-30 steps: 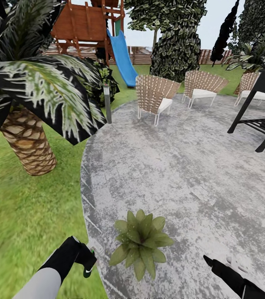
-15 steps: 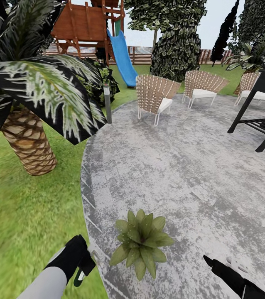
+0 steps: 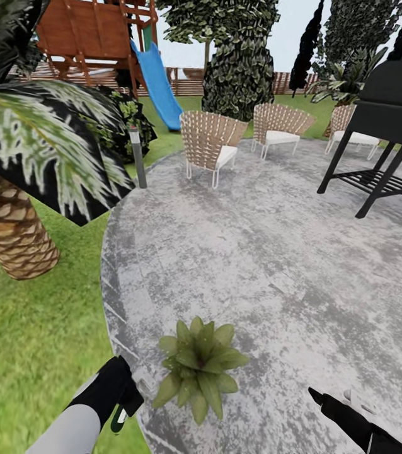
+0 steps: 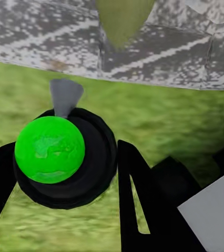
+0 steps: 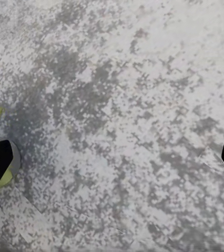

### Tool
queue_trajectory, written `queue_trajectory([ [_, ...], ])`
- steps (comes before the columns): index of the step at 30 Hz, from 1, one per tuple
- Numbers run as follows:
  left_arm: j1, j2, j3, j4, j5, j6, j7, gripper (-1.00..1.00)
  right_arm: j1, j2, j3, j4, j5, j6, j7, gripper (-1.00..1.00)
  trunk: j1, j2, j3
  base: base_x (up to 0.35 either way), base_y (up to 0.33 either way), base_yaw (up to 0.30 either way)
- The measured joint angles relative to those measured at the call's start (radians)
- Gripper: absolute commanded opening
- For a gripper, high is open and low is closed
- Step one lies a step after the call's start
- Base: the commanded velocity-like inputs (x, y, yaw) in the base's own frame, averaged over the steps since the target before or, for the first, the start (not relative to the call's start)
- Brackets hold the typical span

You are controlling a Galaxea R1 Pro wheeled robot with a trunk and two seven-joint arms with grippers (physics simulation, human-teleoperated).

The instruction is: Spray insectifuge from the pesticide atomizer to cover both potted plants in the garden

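Spraying looks underway: the left claw (image 3: 120, 403), clamped on the pesticide atomizer (image 4: 64, 152), sits just beside a potted plant (image 3: 199, 367) at the paving's edge. The right claw (image 5: 112, 157) hangs apart, empty. Next: aim the nozzle onto the leaves.

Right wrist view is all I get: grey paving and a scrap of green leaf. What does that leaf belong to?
Observer: A potted plant, a low rosette on the paved patch, near its edge.
Operator: Where is the atomizer?
Observer: The left gripper is shut on the pesticide atomizer, over the grass.
Operator: Which way does it point?
Observer: Its grey nozzle aims toward the paving edge, where a leaf tip of the plant shows.
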Motion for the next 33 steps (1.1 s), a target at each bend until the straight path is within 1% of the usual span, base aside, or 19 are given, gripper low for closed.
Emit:
queue_trajectory([
  [6,0.000,0.000,-0.001,-0.012,0.000,0.000,0.000,-1.00,0.000,0.000,0.000,0.000,0.000,0.000,0.000,1.00,0.000,0.000,-0.002,0.096,0.111,-0.096],
  [11,0.000,0.000,-0.001,-0.013,0.000,0.000,0.000,-1.00,0.000,0.000,0.000,0.000,0.000,0.000,0.000,1.00,0.000,0.000,-0.004,0.005,0.006,-0.004],
  [21,0.000,0.001,-0.001,-0.011,-0.001,0.000,-0.001,-1.00,0.000,0.000,0.000,0.000,0.000,0.000,0.000,1.00,0.000,0.000,-0.018,0.000,0.000,0.000],
  [29,0.001,0.002,-0.001,-0.005,-0.003,0.001,-0.001,-1.00,0.000,0.000,0.000,-0.001,0.000,0.000,0.000,1.00,0.000,0.000,-0.019,0.000,0.000,0.000],
  [31,0.003,0.003,-0.001,0.025,-0.003,0.002,-0.002,-1.00,0.000,0.000,0.000,-0.002,0.000,0.000,0.000,1.00,0.000,0.000,-0.020,0.000,0.000,0.000],
  [33,0.003,0.014,-0.001,0.076,-0.006,-0.001,-0.001,-1.00,0.000,0.000,0.000,-0.002,0.000,0.000,0.000,1.00,0.000,0.000,-0.020,0.000,0.000,0.000],
])
